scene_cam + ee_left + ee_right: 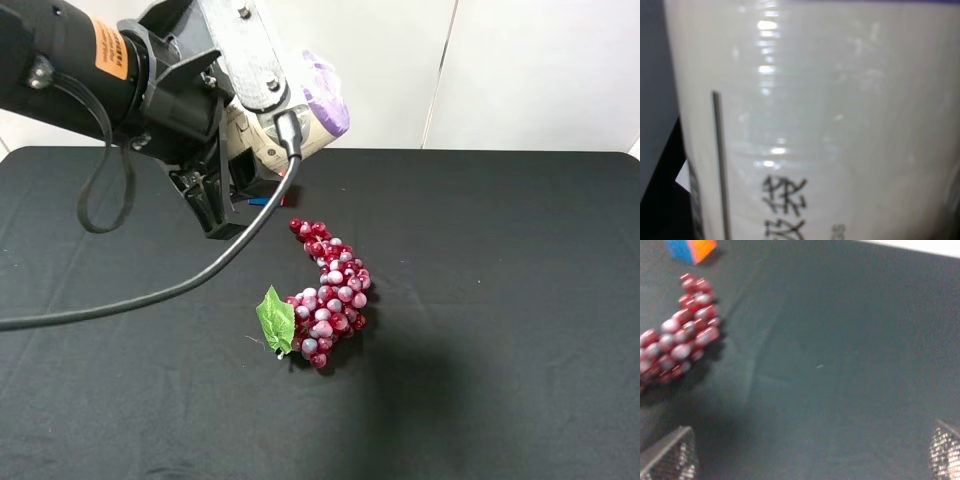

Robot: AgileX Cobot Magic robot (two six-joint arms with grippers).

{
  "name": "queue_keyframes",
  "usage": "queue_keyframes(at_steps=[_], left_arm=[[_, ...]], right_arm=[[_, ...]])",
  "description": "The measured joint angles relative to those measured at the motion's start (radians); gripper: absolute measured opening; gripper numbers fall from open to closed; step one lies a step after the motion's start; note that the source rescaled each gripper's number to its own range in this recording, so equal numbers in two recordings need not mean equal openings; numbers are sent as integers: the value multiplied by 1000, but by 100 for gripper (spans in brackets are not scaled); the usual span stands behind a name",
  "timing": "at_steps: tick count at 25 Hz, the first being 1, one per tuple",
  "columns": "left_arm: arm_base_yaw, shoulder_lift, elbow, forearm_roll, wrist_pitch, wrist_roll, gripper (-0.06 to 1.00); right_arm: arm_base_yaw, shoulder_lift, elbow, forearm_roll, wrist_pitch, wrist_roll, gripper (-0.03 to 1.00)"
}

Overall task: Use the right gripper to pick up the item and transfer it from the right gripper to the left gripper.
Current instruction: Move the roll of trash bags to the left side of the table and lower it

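The item, a cream-white canister with a purple cap, is held in the air at the upper left of the exterior view. My left gripper, with its silver-grey plate on the orange-labelled arm, is shut on it. In the left wrist view the item's cream body with dark print fills the frame and the fingers are hidden. My right gripper is open and empty above the black cloth; only its textured fingertips show. It is out of the exterior view.
A red grape bunch with a green leaf lies mid-table, also in the right wrist view. A colourful cube sits beyond it, mostly hidden under the left arm. A black cloth covers the table.
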Motion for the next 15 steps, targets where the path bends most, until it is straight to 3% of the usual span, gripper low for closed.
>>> queue_keyframes(at_steps=[6, 11, 15], left_arm=[[0, 0, -2, 0, 32, 0, 0], [0, 0, -66, 0, 208, -43, 0], [0, 0, -149, 51, 365, -175, 0]], right_arm=[[-180, -20, 0, -1, 0, 0, 99], [-214, -20, 0, 1, 0, 0, 99], [-214, -20, 0, 1, 0, 0, 99]])
